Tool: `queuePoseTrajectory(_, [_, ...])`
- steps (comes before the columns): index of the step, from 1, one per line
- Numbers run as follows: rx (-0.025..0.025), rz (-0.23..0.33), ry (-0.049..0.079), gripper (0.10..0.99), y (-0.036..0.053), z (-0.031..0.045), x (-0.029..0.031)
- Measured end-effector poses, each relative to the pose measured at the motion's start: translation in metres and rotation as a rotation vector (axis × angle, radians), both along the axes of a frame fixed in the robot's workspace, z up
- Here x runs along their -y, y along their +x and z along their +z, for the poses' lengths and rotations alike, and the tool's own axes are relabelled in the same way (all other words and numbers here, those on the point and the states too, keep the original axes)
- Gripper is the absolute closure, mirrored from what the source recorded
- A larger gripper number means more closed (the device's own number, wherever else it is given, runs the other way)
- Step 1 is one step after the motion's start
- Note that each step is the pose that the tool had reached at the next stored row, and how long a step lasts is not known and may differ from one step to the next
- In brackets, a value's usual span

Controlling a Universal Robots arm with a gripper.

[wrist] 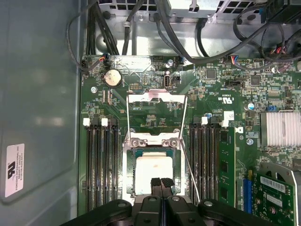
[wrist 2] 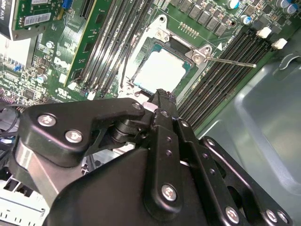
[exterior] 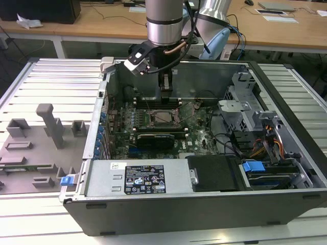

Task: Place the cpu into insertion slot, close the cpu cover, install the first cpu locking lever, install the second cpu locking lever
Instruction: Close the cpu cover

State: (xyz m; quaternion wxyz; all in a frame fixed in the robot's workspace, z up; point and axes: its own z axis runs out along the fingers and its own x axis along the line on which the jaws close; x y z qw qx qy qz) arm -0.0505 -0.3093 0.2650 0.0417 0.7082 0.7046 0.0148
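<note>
Sitting in the square black, metal-rimmed insertion slot [wrist: 127, 165] at the middle of the green motherboard [exterior: 196, 137], the small pale silvery-grey square cpu [wrist: 153, 170] marks the first step as done. The thin silvery metal cpu cover [wrist: 156, 95] stands raised at the slot's edge toward the exterior view's right, so it is judged not yet closed. A thin wire locking lever [wrist: 190, 172] angles free beside it. The black end effector [wrist: 160, 181], fingers together and empty, hangs over the chip's opposite edge.

You see: cpu [wrist: 153, 172] pale silver-white top | cpu cover [wrist: 151, 140] shiny silver frame | motherboard [wrist: 225, 101] green, speckled with tiny parts | memory slots [wrist: 101, 160] black stripes, white end clips | gripper [wrist: 161, 182] matte black, silver screws | case wall [wrist: 37, 94] dull grey | drive latch [exterior: 253, 166] bright blue
</note>
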Motion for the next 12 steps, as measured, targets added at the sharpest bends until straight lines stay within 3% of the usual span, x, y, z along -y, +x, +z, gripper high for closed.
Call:
queuePoseTrajectory(7, [-0.0001,0.000,0.000,0.980,0.0028,0.0006,0.0000])
queuePoseTrajectory(12, [-0.0005,0.000,0.000,0.980,0.0148,0.0006,0.0000])
